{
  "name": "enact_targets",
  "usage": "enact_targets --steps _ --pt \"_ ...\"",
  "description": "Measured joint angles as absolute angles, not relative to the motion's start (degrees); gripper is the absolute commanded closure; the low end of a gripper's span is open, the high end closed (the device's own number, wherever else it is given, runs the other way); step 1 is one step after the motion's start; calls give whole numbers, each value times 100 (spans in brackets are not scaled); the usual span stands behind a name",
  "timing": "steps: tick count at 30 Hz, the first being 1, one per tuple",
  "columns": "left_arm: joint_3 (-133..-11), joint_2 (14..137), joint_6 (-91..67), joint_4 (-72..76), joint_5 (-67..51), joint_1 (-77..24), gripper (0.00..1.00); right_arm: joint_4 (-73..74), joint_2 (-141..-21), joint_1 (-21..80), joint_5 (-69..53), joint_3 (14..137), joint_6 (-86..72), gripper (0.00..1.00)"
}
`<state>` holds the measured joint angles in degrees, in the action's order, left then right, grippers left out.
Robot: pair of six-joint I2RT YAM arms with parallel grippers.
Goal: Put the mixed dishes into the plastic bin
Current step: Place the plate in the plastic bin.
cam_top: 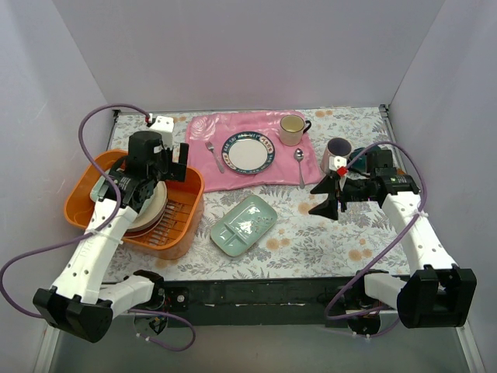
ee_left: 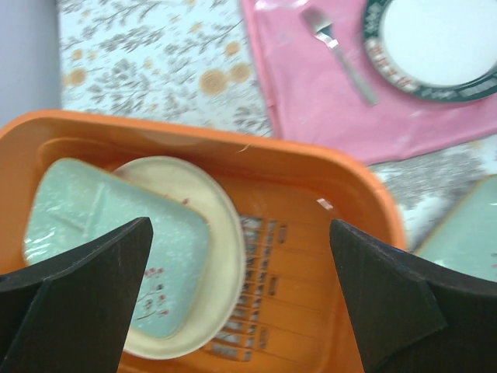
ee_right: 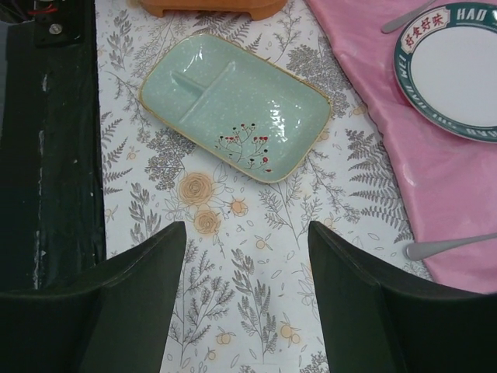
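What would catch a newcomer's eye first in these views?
The orange bin at the left, already holding a pale green tray on a cream plate, with the left gripper open above it. Next, the second green tray lying alone mid-table, the open right gripper facing it from the right. Behind sits the pink mat with its blue-rimmed plate.

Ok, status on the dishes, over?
Left gripper open, empty, over the bin. Right gripper open, empty, facing the table tray. Binned tray lies on a cream plate. Nothing between right gripper and table tray.
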<state>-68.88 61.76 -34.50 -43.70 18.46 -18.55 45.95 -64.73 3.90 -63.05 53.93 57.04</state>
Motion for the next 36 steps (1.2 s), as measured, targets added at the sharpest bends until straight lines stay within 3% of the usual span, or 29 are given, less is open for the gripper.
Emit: enact_targets --steps 8,21,28,36 --pt "-7546 6184 -4740 -4316 639 -1855 2 4475 -6744 834 -6261 5288 5037 30" --pt "-7522 6278 -6672 -3577 -808 -1855 2 3074 -6967 1275 -5494 4748 2401 35" --pt "-7338 6219 -7039 -3404 -1111 -1855 2 2226 -7870 1662 -4921 4722 773 35" --pt "-7067 5697 -7185 -3262 -1127 -1855 2 2067 -9024 2126 -4434 5422 -58 40"
